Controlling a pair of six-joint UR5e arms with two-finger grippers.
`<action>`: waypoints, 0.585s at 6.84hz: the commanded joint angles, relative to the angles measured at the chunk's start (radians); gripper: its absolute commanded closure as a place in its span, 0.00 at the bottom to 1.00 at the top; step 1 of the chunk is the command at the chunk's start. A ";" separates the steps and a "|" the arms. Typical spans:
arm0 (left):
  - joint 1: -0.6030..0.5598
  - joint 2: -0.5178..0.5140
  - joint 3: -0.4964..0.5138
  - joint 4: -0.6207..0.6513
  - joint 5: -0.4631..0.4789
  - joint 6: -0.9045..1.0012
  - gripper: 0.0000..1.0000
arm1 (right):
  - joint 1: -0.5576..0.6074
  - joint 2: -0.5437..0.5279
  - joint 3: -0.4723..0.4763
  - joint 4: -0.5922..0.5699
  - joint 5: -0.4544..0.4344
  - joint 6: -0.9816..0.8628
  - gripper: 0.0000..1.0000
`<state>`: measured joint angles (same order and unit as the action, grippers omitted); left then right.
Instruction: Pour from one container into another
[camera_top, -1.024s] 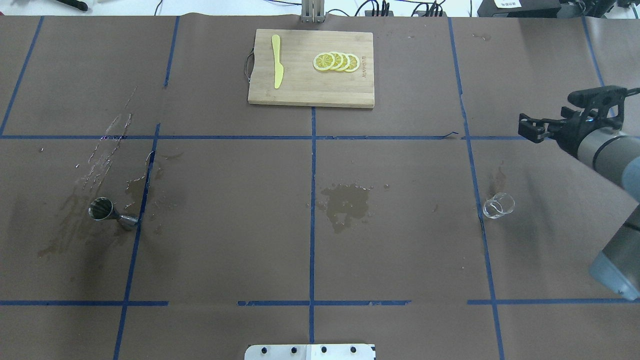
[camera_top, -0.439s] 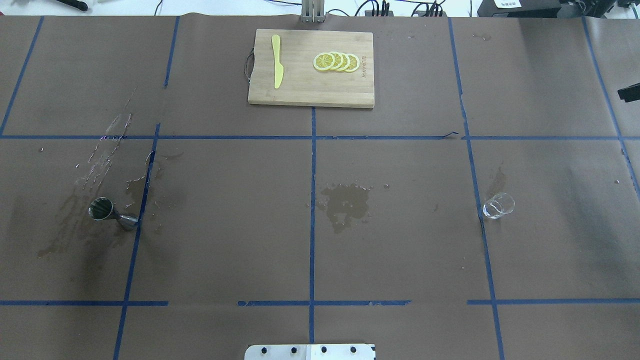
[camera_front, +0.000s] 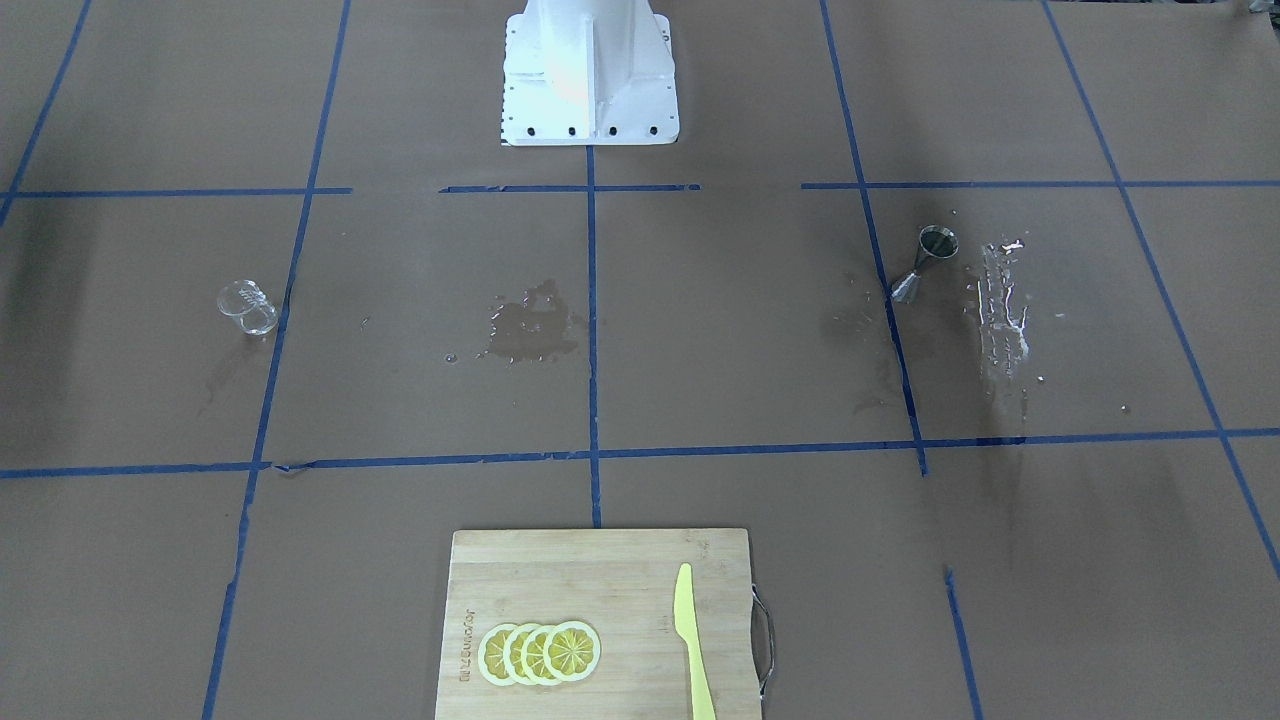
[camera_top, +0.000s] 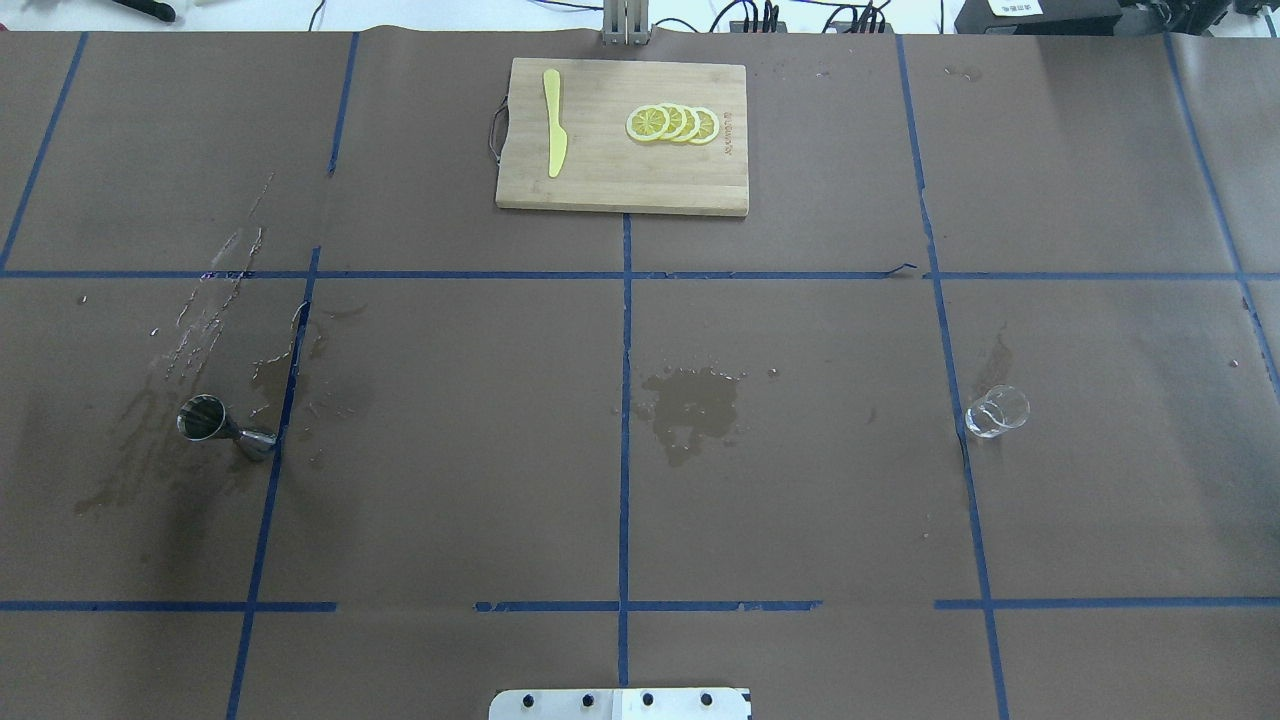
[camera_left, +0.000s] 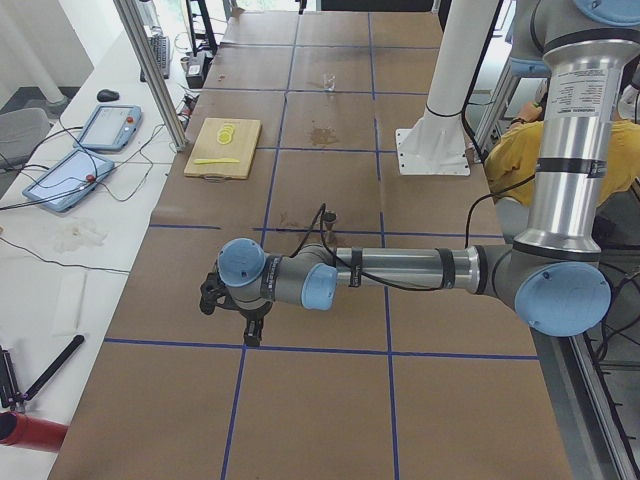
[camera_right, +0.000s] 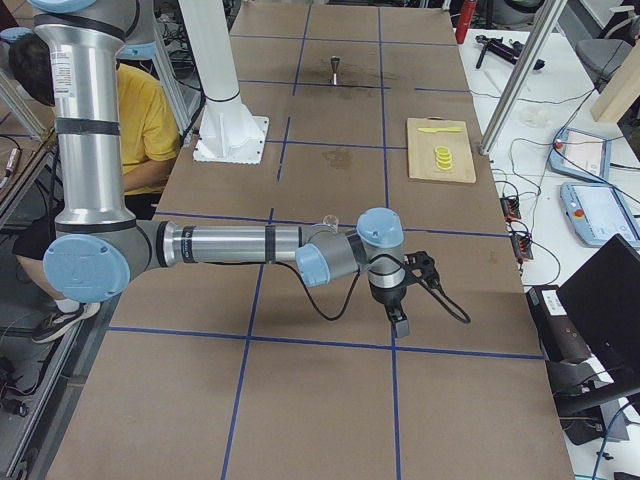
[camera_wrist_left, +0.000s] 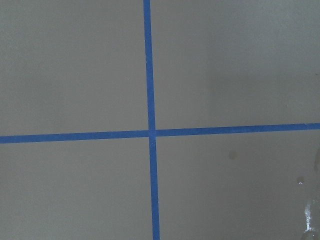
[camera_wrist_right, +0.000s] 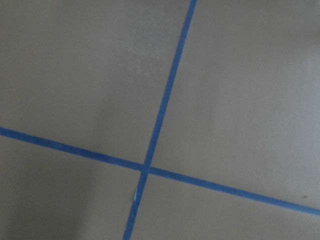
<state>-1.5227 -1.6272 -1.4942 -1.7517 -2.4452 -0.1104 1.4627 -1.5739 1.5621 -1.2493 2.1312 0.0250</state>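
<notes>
The small clear glass (camera_top: 997, 411) stands on the brown paper at the right of the overhead view, also seen as the glass (camera_front: 247, 307) in the front view. The steel jigger (camera_top: 222, 426) stands upright far to the left, on wet paper, and shows as the jigger (camera_front: 925, 262) from the front. Neither arm is in the overhead or front view. My left gripper (camera_left: 252, 333) shows only in the left side view, nearer the camera than the jigger (camera_left: 331, 222). My right gripper (camera_right: 400, 322) shows only in the right side view, nearer the camera than the glass (camera_right: 328, 222). Whether either is open or shut I cannot tell.
A wooden cutting board (camera_top: 620, 190) with lemon slices (camera_top: 672, 123) and a yellow knife (camera_top: 554, 122) lies at the far middle. A wet patch (camera_top: 692, 405) marks the centre; spilled drops (camera_top: 210, 300) lie near the jigger. A person in yellow (camera_right: 150, 130) sits behind the robot base (camera_front: 588, 70).
My right arm has pulled back to the right and left the overhead view. The glass and jigger have stayed where they were.
</notes>
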 joint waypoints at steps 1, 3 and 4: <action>0.001 0.000 0.006 -0.002 0.000 0.002 0.00 | 0.030 -0.011 -0.046 -0.103 0.082 -0.005 0.00; 0.001 0.000 0.008 -0.002 0.000 0.002 0.00 | 0.074 0.009 -0.036 -0.279 0.263 -0.005 0.00; 0.001 0.000 0.008 -0.002 0.000 0.002 0.00 | 0.083 -0.006 -0.005 -0.297 0.256 -0.005 0.00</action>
<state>-1.5218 -1.6275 -1.4872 -1.7533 -2.4452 -0.1090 1.5334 -1.5704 1.5327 -1.5003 2.3559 0.0190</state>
